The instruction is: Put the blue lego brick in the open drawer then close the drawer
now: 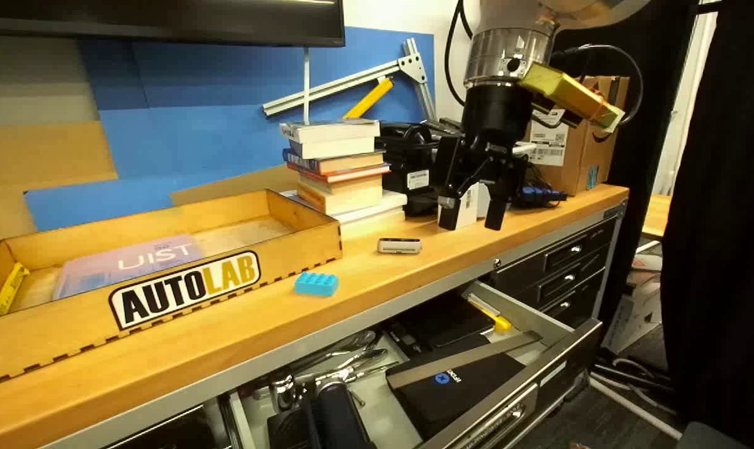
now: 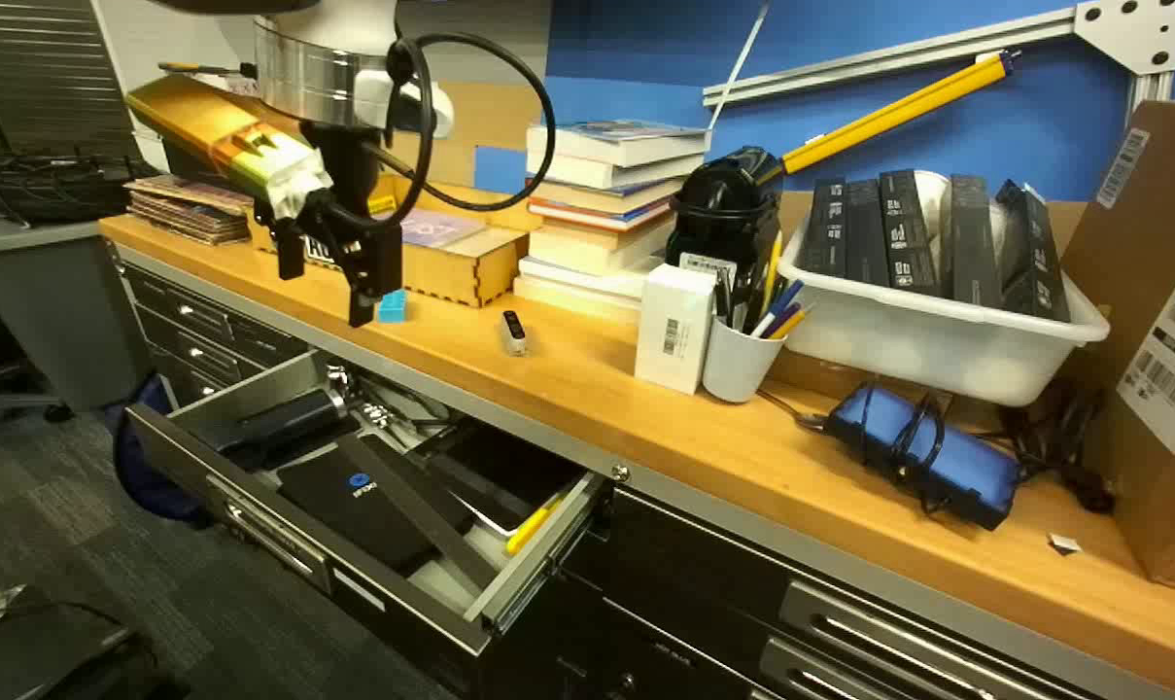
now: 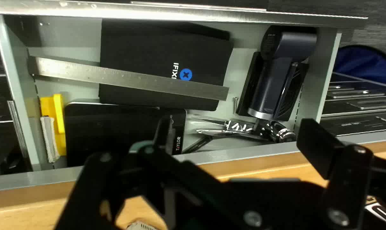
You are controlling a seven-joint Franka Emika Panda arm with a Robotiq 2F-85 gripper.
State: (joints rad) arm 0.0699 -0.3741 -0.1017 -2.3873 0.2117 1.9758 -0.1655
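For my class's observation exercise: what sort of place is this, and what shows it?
Probably a robotics lab, judging by a robot gripper, a wooden tray marked AUTOLAB, and a metal ruler lying in the open drawer.

wooden benchtop [image 1: 377, 282] beneath blue lego brick [image 1: 315, 285], grey block [image 1: 399, 246], wooden tray [image 1: 289, 255], book stack [image 1: 339, 178], white box [image 2: 673, 331]

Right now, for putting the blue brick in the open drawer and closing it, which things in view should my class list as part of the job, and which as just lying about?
Part of the job: blue brick, open drawer, gripper.

Just lying about: books, grey block, wooden tray, white box, pen cup, cardboard box, ruler.
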